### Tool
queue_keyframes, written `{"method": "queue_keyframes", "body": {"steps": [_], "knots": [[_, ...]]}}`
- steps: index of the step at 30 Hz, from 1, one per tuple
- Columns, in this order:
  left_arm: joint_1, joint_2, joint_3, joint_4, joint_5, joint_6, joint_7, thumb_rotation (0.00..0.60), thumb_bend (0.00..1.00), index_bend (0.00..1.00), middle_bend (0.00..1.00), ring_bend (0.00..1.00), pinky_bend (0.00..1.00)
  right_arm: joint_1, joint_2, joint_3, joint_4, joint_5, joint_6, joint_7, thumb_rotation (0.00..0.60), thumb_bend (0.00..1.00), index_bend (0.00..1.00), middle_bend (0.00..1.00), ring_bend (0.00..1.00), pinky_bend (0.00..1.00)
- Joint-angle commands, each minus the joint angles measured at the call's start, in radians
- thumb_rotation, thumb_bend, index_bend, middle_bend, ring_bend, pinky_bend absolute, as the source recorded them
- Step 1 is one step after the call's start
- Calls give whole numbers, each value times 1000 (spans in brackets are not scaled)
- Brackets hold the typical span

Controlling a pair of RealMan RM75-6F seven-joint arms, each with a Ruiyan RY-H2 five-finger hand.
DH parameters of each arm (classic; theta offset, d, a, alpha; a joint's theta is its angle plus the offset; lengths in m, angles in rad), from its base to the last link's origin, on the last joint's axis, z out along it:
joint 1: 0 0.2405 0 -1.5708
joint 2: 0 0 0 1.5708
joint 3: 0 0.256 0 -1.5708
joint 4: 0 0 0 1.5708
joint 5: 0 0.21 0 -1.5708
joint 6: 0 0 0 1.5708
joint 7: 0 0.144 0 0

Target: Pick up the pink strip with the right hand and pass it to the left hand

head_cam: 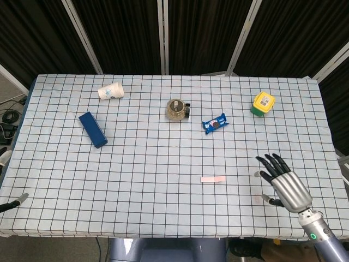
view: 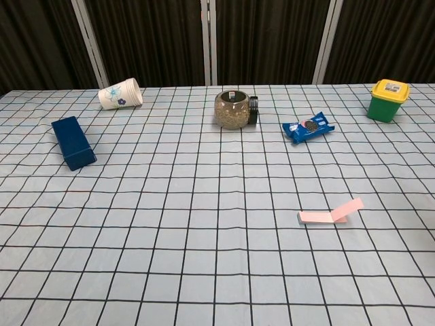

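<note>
The pink strip [head_cam: 212, 179] lies flat on the checked tablecloth, front and right of centre; in the chest view the pink strip [view: 330, 213] has one end curled up. My right hand [head_cam: 283, 183] hovers over the table to the right of the strip, fingers spread, holding nothing. It stands about a hand's width from the strip. Only two fingertips of my left hand [head_cam: 13, 202] show at the front left edge in the head view. Neither hand appears in the chest view.
A blue box [head_cam: 92, 129] lies at the left, a tipped paper cup [head_cam: 110, 91] behind it. A glass jar [head_cam: 176, 109], a blue snack packet [head_cam: 215, 123] and a green tub with yellow lid [head_cam: 262, 103] stand further back.
</note>
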Motion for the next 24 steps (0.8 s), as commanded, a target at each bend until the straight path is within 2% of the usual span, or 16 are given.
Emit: {"method": "queue_keyframes", "body": {"steps": [1, 4, 8, 14, 24], "knots": [[-14, -15, -9, 4, -23, -22, 23, 600, 0, 0, 0, 0, 0, 99, -103, -6, 164, -95, -22, 109, 600, 148, 447, 155, 0, 0], [-23, -24, -16, 6, -46, -41, 42, 600, 0, 0, 0, 0, 0, 149, -179, -12, 290, -147, -6, 139, 600, 175, 459, 158, 0, 0], [-32, -33, -21, 10, -70, -60, 59, 600, 0, 0, 0, 0, 0, 193, -250, -33, 399, -169, -26, 177, 600, 238, 478, 161, 0, 0], [-45, -43, -26, 15, -96, -87, 78, 600, 0, 0, 0, 0, 0, 231, -332, -54, 528, -189, -8, 209, 600, 261, 486, 145, 0, 0], [-56, -58, -27, 17, -114, -109, 107, 600, 0, 0, 0, 0, 0, 272, -456, -92, 781, -225, 85, 245, 600, 282, 501, 122, 0, 0]]}}
